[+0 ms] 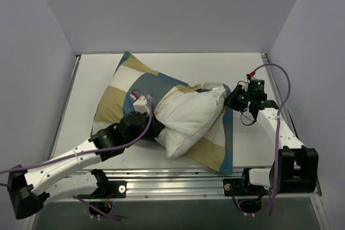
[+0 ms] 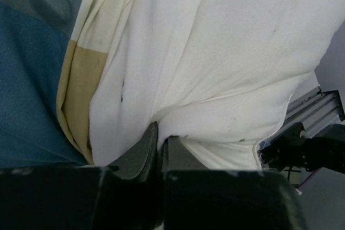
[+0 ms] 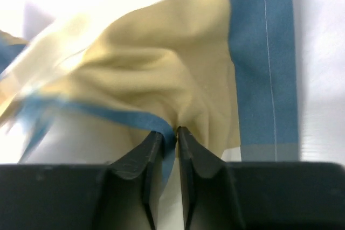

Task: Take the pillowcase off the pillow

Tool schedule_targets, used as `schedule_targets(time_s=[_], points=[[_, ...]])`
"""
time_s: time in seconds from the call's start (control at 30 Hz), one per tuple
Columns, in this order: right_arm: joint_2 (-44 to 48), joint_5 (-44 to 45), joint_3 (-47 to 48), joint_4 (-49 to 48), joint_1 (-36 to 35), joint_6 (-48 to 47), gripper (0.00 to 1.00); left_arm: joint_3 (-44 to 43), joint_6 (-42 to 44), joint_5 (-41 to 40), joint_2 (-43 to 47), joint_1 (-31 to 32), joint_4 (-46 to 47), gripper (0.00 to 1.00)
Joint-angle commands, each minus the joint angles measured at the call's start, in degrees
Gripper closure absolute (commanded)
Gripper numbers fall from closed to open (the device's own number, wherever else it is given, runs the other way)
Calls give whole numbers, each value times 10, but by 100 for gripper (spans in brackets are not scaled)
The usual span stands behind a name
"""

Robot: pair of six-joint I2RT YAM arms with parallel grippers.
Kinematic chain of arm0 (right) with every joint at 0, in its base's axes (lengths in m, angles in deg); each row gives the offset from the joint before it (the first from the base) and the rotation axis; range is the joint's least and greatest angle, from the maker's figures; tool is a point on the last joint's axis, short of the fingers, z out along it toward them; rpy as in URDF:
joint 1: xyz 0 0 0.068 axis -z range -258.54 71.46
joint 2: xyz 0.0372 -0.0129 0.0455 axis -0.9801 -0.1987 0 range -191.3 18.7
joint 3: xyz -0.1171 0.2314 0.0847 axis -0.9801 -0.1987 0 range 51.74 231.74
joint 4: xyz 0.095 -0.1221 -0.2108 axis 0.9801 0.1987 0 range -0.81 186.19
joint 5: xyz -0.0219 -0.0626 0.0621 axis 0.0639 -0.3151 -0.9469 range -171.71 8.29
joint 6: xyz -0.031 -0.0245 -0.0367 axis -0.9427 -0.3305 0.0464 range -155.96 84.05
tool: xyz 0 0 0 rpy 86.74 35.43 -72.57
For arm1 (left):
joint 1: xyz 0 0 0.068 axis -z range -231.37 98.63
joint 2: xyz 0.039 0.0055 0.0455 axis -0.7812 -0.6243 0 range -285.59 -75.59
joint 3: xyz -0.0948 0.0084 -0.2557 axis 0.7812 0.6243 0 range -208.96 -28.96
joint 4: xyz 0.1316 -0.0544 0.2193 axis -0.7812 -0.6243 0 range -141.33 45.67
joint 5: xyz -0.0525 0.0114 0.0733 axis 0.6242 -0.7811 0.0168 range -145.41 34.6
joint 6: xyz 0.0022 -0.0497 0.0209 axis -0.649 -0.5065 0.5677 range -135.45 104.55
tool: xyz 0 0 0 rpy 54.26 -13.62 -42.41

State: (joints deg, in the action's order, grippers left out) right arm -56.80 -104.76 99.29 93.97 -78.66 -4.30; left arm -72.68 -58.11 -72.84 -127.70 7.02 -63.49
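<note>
The patchwork pillowcase (image 1: 121,92) of teal, tan and cream lies across the table, spread under and behind the pillow. The plain white pillow (image 1: 188,118) lies mostly out of it at the middle. My left gripper (image 1: 152,129) is shut on a fold of the white pillow (image 2: 215,63), with the pillowcase's tan and blue (image 2: 32,95) at its left. My right gripper (image 1: 233,99) is shut on the pillowcase's blue-edged tan cloth (image 3: 178,95) at the pillow's right end.
White walls enclose the table on three sides. The metal rail (image 1: 178,179) runs along the near edge by the arm bases. The pillowcase's near corner (image 1: 223,160) reaches close to that rail.
</note>
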Motion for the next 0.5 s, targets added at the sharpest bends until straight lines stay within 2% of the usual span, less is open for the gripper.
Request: schedule_targets(time_s=[0.0, 0.03, 0.1, 0.13, 0.2, 0.23, 0.27, 0.37, 0.47], points=[[86, 130, 41, -30, 41, -43, 86, -64, 89, 5, -92, -78, 15, 95], [98, 133, 49, -11, 40, -48, 76, -79, 98, 23, -110, -94, 28, 91], [139, 140, 54, 2, 38, -62, 66, -134, 124, 36, -146, -110, 42, 80], [150, 143, 54, 9, 27, -69, 57, -153, 130, 31, -175, -111, 38, 65], [185, 162, 49, 16, 5, -72, 47, -201, 137, 27, -196, -112, 21, 52], [195, 181, 46, 19, -37, -77, 39, -210, 137, 25, -205, -111, 18, 36], [205, 191, 40, 21, -54, -78, 35, -213, 132, 26, -204, -112, 17, 28], [227, 182, 33, 23, -112, -94, 23, -202, 95, 18, -182, -110, 6, 12], [232, 179, 29, 24, -179, -110, 14, -164, 59, 3, -139, -110, -21, 7]])
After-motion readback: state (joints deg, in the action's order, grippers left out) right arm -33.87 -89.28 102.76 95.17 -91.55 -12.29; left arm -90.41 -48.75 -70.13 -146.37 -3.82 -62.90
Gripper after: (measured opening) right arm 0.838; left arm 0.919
